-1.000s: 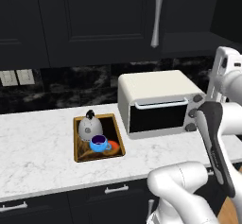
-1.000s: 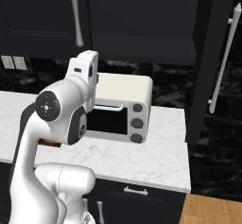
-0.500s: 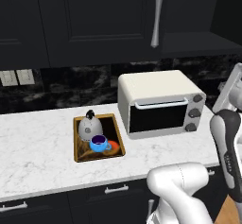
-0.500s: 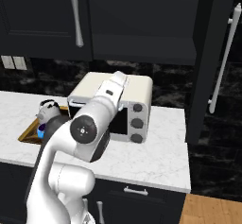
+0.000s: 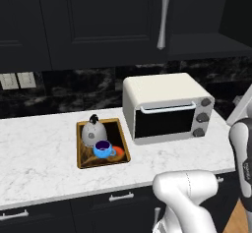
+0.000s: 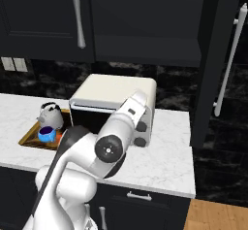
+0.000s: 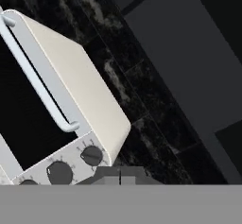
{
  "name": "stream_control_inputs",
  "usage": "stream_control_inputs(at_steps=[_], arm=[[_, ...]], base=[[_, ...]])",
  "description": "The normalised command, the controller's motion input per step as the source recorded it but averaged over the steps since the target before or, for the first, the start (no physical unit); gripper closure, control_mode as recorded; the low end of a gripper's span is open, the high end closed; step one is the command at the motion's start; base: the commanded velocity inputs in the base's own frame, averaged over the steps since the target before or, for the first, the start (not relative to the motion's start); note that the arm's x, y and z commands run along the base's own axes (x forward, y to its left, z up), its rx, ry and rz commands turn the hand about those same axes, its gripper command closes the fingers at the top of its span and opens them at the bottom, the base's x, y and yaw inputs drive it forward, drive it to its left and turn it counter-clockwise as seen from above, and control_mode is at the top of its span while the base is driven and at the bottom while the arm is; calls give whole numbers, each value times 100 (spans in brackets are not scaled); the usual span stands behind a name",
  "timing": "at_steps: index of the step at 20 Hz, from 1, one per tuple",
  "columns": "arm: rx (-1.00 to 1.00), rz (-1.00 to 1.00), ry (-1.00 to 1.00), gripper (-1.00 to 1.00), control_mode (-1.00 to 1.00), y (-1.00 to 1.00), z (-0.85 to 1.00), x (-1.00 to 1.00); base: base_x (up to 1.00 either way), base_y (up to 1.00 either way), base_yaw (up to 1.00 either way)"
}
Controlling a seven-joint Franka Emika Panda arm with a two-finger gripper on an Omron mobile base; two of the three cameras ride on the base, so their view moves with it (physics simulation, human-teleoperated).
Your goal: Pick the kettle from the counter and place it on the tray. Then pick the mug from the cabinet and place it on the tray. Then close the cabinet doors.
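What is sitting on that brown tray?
On the tray stand the grey kettle and, in front of it, the little blue mug. An orange-red patch of the tray's pattern peeks out beside the mug; the rest underneath them is covered.

On the white marble counter (image 5: 39, 153), the golden-rimmed tray (image 5: 101, 162) holds the upright grey-silver kettle (image 5: 91, 131) (black knob on top) with the small blue mug (image 5: 103, 149) just in front of it, and above hang the cabinet's 2 black cabinet doors (image 5: 103, 20), silver-handled.
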Motion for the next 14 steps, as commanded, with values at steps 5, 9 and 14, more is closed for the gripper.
stream_control_inputs(at_steps=[5, 9, 14], arm=[[11, 0, 0, 100, -100, -29, -37, 0], [7, 0, 0, 100, -100, -22, -29, 0], [7, 0, -9, 100, -100, -13, -21, 0]], base=[[0, 0, 0], [0, 0, 0], [0, 0, 0]])
